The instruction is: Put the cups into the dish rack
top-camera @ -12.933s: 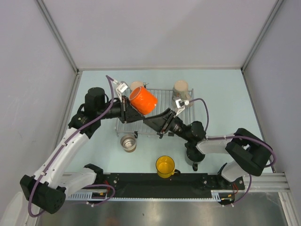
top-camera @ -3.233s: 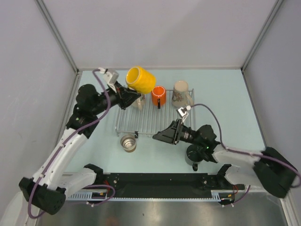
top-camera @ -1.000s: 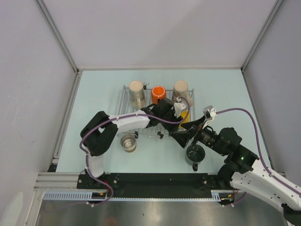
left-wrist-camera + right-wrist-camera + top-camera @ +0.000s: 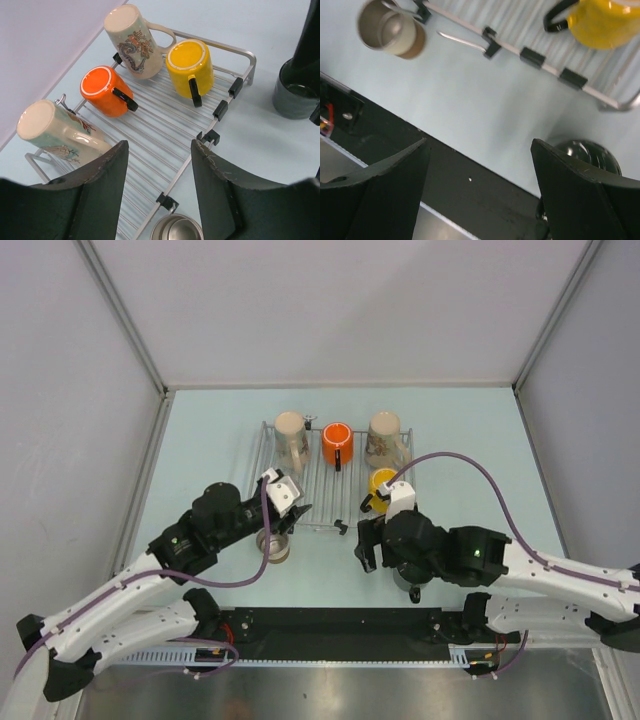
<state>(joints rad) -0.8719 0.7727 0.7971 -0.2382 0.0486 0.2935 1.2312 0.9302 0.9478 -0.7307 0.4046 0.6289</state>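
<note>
Left gripper (image 4: 157, 150) and right gripper (image 4: 479, 145) both gape, empty. Four mugs (image 4: 337, 443) lie on the dish rack (image 4: 315, 498), mid-frame. From above, the right arm hides most of the dark grey mug (image 4: 294, 97). The left wrist view's bottom edge crops the steel cup (image 4: 176, 231).

Steel cup (image 4: 176, 231) partly off-frame, btm.

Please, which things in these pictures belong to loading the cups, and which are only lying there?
Belong to the job:
silver wire dish rack
left beige printed mug
right beige printed mug
orange mug
yellow mug
shiny steel cup, off the rack
dark grey mug, off the rack

Only there:
pale blue table
black rail at near edge
purple cable
</note>
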